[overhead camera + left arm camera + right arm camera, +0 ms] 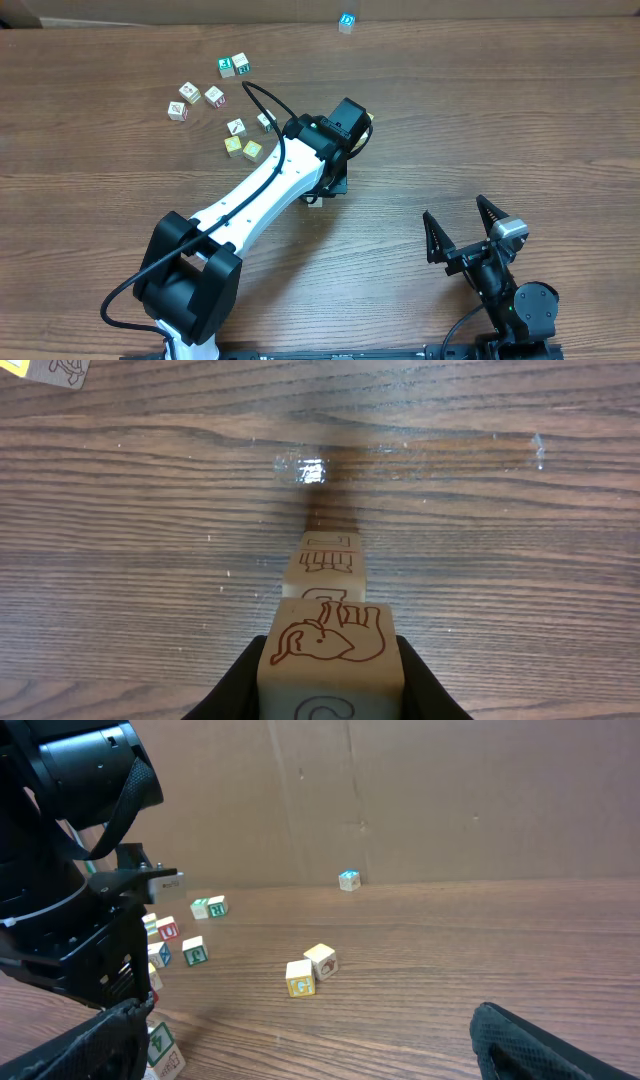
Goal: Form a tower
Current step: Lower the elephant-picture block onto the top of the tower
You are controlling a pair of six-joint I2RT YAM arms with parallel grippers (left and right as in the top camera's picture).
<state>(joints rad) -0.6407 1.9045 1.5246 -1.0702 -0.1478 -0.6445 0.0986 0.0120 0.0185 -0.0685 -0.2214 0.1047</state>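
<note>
Snugly gripped: the left claw [332, 685] is closed on a cube [330, 643] held above the tower [328, 560].
Light, stiff wood with smooth faces, probably easy to topple; best held by two opposite flat sides. The tower stands on the table [140, 560] directly under the claw.
</note>
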